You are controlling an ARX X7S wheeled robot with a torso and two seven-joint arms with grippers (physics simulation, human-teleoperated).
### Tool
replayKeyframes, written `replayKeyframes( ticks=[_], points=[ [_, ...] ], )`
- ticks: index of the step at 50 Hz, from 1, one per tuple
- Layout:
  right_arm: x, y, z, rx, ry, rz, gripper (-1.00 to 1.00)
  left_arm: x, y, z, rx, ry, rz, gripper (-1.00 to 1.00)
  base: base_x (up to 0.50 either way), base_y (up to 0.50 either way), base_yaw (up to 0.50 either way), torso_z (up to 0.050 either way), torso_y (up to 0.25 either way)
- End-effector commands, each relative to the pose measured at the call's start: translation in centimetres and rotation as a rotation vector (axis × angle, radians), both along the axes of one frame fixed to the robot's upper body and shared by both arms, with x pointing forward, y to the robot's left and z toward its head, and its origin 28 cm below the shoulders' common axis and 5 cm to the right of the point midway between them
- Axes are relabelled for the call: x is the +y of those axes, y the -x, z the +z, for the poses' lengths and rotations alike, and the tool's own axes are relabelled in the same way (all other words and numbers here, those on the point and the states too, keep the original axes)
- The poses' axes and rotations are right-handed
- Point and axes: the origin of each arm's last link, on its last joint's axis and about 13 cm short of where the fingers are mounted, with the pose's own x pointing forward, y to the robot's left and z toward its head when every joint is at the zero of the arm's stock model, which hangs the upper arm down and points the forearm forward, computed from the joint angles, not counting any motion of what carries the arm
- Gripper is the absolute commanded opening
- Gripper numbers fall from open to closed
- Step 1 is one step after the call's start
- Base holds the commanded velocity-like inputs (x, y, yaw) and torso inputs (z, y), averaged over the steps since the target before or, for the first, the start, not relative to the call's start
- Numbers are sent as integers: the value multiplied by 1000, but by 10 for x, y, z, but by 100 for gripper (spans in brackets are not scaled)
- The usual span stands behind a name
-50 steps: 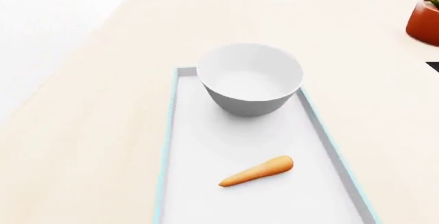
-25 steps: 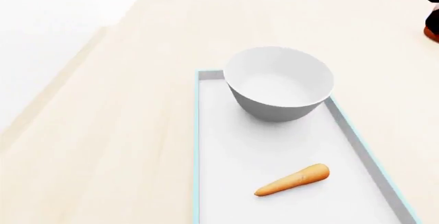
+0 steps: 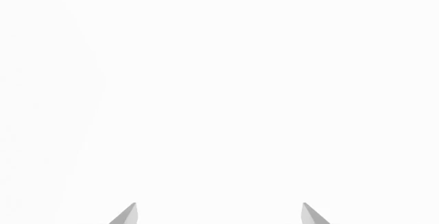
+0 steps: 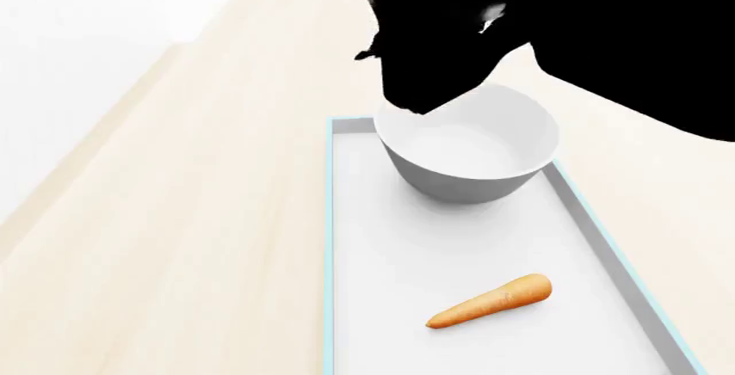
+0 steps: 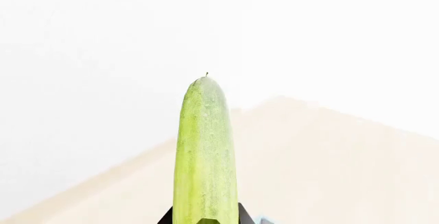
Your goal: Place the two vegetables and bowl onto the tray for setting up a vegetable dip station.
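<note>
Pale wooden table (image 4: 206, 220), right claw (image 5: 204, 219) gripping cucumber (image 5: 204, 152) lengthwise, tip pointing away, left claw (image 3: 218, 215) spread, empty

Head camera looks down and forward over the table (image 4: 172, 246), close on the tray (image 4: 330, 246), with the right arm (image 4: 597, 31) cutting in black from 1 o'clock. Right wrist camera faces along the cucumber (image 5: 204, 157), very near, table (image 5: 329, 172) beyond: the one surface both views share. Left wrist camera faces blank white, two fingertips (image 3: 127, 215) at 6 o'clock.
</note>
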Motion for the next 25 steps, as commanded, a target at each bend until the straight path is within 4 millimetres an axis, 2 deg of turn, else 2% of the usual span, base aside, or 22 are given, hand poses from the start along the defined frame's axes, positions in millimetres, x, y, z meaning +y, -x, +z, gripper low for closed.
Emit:
replayKeyframes(
  ticks=[1, 9, 25],
  points=[
    [-5, 15, -5, 194, -1, 69, -100, -1, -1, -1, 4, -3, 1, 100, 0, 0, 0, 0, 0],
    [-14, 32, -5, 296, 61, 109, -100, -1, -2, -1, 6, -6, 2, 100, 0, 0, 0, 0, 0],
    [-26, 49, -15, 430, 127, 162, -100, -1, -3, -2, 9, -9, 3, 100, 0, 0, 0, 0, 0]
  ],
)
